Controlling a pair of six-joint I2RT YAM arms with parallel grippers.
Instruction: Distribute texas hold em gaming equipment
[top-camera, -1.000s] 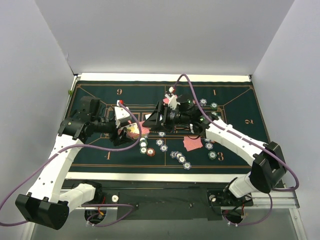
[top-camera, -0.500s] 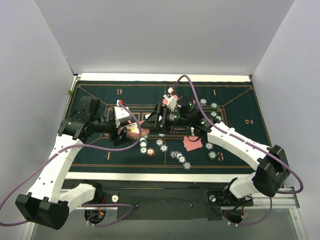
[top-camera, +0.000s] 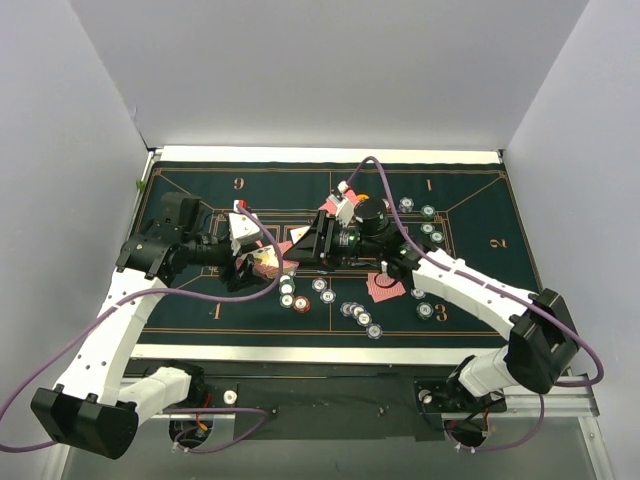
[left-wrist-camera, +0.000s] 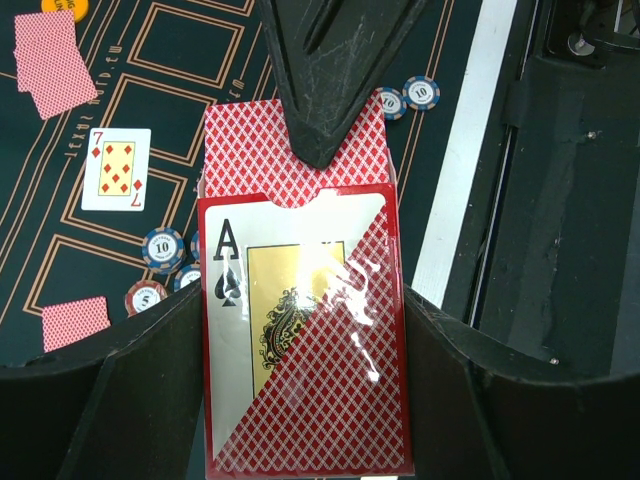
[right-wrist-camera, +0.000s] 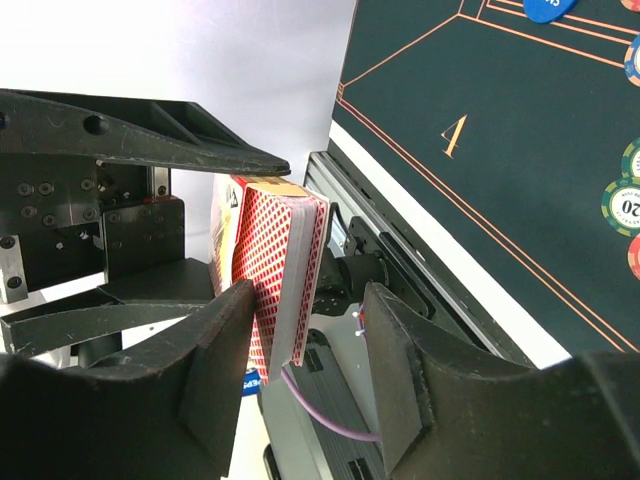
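The green felt mat (top-camera: 480, 205) lies under both arms, and they cover much of its middle. My left gripper (left-wrist-camera: 300, 310) is clamped on a card box (left-wrist-camera: 300, 380), one finger pressed to each long side. The box has an ace of spades on its front. Its lower end is just in view at the bottom of the frame.

The deck (left-wrist-camera: 296, 150) sticks out of the box past the left fingertips, red backs showing. My right gripper (right-wrist-camera: 305, 300) straddles that free end with its fingers spread. Through its own camera I see a gap between the card edges and one finger. The other finger sits right at the top card's back, and I cannot tell if it touches.

From the left wrist only one right finger (left-wrist-camera: 325, 90) shows, lying over the top card, with its partner hidden behind the deck.

To the outside of the left-hand finger lie a face-up seven of diamonds (left-wrist-camera: 116, 170) and face-down cards (left-wrist-camera: 50, 60). Chips (left-wrist-camera: 162, 248) sit just beside that finger, partly hidden by it. The orange disc (left-wrist-camera: 65, 5) is cut off at the top edge.
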